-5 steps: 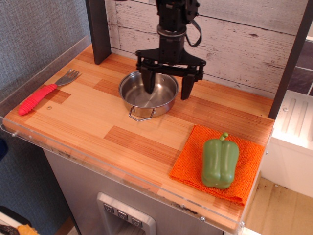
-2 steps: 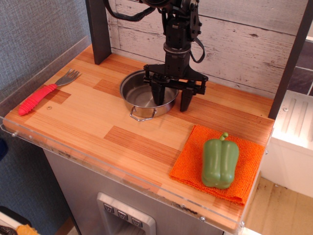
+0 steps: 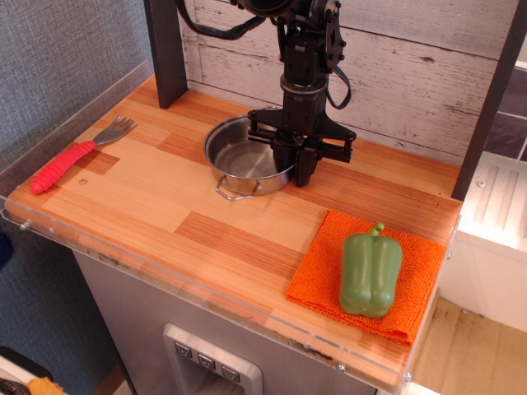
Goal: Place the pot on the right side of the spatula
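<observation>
Gripper (image 3: 298, 167) clamped on the right rim of the steel pot (image 3: 244, 156), mid-table. Red-handled spatula (image 3: 78, 153) lies at far left, well apart. Green bell pepper (image 3: 370, 272) sits on the orange cloth (image 3: 324, 270).

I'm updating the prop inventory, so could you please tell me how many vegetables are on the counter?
1: a green bell pepper, lying on the orange cloth at the counter's front right. Nothing appears hidden; the steel pot looks empty.
</observation>
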Motion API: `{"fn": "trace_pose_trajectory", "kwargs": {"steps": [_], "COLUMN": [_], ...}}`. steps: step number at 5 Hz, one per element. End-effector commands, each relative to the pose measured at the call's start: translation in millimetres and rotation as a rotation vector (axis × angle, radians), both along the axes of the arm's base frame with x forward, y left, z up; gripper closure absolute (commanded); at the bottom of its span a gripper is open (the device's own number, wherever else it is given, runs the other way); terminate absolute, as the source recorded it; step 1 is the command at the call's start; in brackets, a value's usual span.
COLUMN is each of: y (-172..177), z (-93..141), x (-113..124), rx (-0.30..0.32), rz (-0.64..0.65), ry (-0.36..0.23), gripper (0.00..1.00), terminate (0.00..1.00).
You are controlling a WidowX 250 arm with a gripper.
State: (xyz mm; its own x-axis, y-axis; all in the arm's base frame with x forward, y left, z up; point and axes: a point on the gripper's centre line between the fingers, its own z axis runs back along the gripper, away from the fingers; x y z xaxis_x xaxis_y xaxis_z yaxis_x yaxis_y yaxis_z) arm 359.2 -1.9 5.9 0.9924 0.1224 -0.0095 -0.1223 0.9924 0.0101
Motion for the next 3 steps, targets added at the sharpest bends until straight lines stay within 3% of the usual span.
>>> {"fn": "trace_pose_trajectory", "kwargs": {"steps": [1,2,3], "y": [7,21,46], "z": [80,110,97], "x": [-10,-39,-74], "rx": [-0.03,-0.022,0.0], "rz": [0.075,0.114,0.163], "ry": [-0.186,-0.234,-0.181], "gripper": [1.0,1.0,1.0], "terminate": [0.0,0.0,0.0]}}
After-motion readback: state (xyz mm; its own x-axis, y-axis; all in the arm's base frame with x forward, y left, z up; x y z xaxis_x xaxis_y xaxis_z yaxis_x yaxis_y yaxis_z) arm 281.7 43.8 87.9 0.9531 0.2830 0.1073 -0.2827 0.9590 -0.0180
